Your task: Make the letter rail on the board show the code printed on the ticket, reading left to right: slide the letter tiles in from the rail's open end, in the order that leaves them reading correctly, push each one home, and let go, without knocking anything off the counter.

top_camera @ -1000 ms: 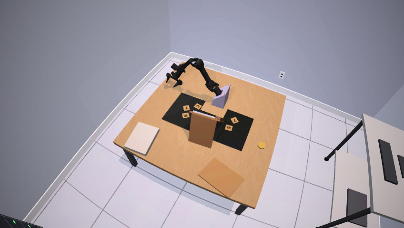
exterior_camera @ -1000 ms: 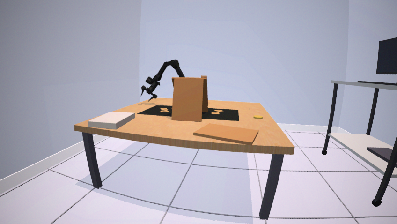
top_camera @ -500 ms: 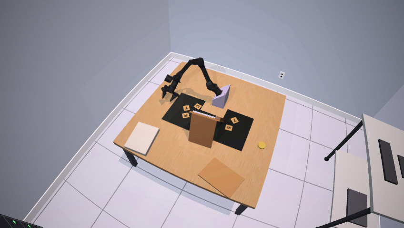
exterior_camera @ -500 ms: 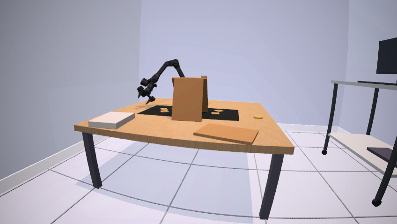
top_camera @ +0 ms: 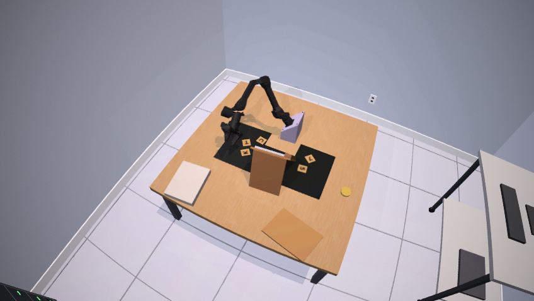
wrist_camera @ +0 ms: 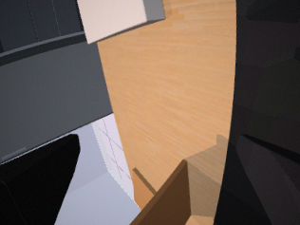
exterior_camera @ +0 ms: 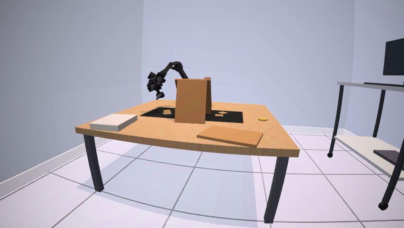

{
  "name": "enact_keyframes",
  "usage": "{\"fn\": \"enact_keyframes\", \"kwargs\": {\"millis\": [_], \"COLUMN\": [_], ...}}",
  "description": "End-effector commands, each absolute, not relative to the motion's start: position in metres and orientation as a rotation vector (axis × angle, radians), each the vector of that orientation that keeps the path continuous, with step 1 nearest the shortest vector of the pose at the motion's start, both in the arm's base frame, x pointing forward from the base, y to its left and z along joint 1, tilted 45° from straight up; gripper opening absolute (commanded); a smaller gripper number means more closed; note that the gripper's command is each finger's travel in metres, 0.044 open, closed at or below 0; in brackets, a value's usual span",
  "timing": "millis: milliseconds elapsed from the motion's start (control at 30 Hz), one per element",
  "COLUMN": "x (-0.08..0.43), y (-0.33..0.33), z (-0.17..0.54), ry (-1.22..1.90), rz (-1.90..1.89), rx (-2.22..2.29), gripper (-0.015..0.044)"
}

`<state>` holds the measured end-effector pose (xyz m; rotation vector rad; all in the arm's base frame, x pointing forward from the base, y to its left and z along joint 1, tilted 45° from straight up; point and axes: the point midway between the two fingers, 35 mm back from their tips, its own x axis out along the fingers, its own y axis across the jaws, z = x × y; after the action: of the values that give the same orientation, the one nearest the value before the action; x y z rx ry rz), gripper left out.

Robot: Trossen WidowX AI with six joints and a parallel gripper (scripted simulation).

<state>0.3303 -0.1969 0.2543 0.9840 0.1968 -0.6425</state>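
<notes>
The brown board stands upright mid-table, its back to the top and exterior views; ticket print and rail contents cannot be read. A white strip shows along its top. Left of it on black matting lie a T tile, a K tile and a tile like U or C. Right of it lie a tile like L or 7 and one like S or 5. My gripper is open and empty, above the left matting.
A white box lies at the front left. A flat orange-brown panel lies at the front edge. A yellow disc lies near the right edge. A lilac wedge stands at the arm's base.
</notes>
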Motion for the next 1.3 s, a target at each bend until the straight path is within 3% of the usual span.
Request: {"fn": "enact_keyframes", "kwargs": {"millis": [0, 400, 567, 967, 1133, 1267], "x": [0.351, 0.368, 0.366, 0.253, 0.205, 0.194], "y": [-0.151, 0.006, 0.031, 0.075, 0.062, 0.056], "z": [0.243, 0.21, 0.195, 0.063, 0.039, 0.037], "ry": [0.272, 0.46, 0.501, 0.707, 0.641, 0.601], "rz": [-0.577, -0.337, -0.299, -0.316, -0.265, -0.246], "rx": [0.901, 0.596, 0.634, -0.141, -0.565, -0.686], "gripper": [0.044, 0.044, 0.044, 0.044, 0.044, 0.044]}}
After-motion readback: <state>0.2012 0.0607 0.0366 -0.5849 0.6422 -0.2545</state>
